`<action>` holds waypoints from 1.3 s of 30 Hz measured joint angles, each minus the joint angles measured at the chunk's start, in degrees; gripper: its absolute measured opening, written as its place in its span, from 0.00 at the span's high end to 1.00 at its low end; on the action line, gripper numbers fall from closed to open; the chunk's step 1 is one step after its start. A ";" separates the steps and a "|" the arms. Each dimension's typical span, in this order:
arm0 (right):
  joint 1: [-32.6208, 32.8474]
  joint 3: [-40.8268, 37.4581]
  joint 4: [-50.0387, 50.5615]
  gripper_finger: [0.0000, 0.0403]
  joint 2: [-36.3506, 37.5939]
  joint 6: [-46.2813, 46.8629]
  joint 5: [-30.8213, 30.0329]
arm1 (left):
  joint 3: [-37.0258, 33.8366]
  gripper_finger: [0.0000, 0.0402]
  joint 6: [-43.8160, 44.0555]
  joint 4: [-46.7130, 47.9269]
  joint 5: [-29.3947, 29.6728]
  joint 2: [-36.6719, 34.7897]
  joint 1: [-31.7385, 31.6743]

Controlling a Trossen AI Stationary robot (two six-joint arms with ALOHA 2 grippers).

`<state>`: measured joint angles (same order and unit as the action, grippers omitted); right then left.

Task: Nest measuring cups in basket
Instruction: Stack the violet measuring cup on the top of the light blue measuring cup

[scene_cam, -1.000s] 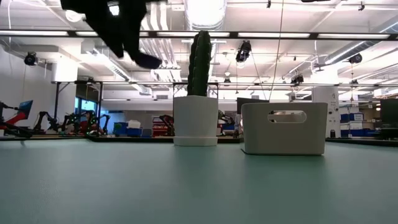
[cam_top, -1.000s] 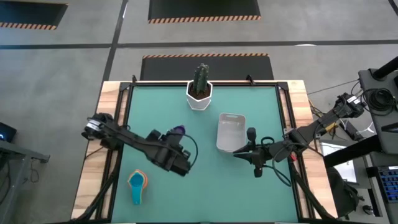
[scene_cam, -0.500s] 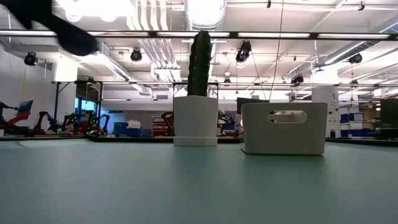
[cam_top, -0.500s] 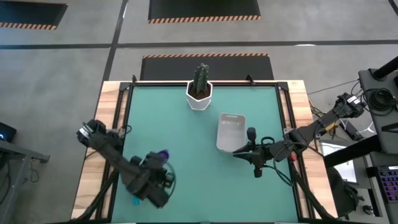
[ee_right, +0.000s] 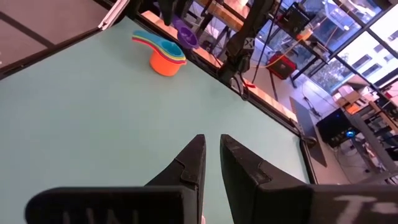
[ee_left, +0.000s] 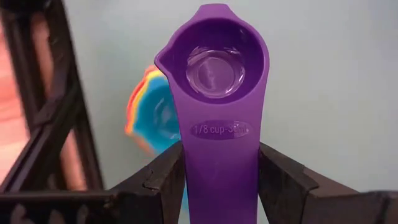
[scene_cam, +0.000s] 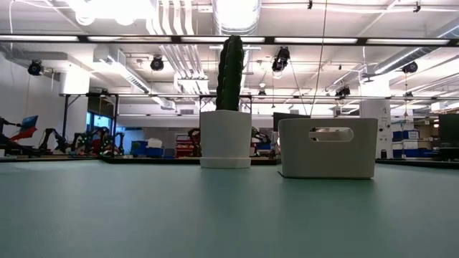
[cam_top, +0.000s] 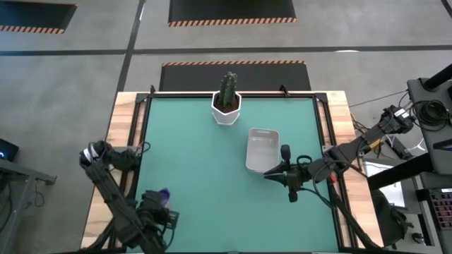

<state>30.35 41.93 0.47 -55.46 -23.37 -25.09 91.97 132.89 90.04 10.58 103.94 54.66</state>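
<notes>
Down at the table's near-left corner, the left gripper is clamped on the handle of the purple cup, bowl up, hovering right over the nested stack of other cups. That stack sits on the mat, orange on the outside, teal innermost from what I can see; I can't count how many are in it. So nesting looks nearly done, I'd guess the purple one is the last to drop in.

The basket sits well apart from the stack, right of centre, and looks empty from above, so the whole "into the basket" part is still to do. The right gripper waits just beside the basket, fingers nearly together, holding nothing.
</notes>
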 joint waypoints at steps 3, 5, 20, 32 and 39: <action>0.00 0.00 -0.06 0.90 0.00 -0.44 -0.02 | -0.90 0.62 1.01 0.01 -3.15 0.00 1.47; 0.00 0.00 -0.13 0.91 0.00 -0.68 -0.02 | -1.50 0.62 2.73 0.00 -3.30 0.00 2.40; 0.00 0.00 -0.35 0.91 0.00 -1.32 -0.06 | -5.23 0.62 4.30 -1.33 -6.63 0.00 3.97; 0.00 0.00 -0.34 0.90 0.00 -1.32 -0.06 | -5.75 0.62 4.54 -3.61 -6.86 1.50 4.08; 0.00 0.00 -0.35 0.90 0.00 -1.44 -0.09 | -5.75 0.62 4.56 -3.77 -7.09 2.95 4.17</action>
<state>30.35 41.93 0.12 -55.46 -24.81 -25.18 86.21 137.45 86.27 3.49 106.89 58.83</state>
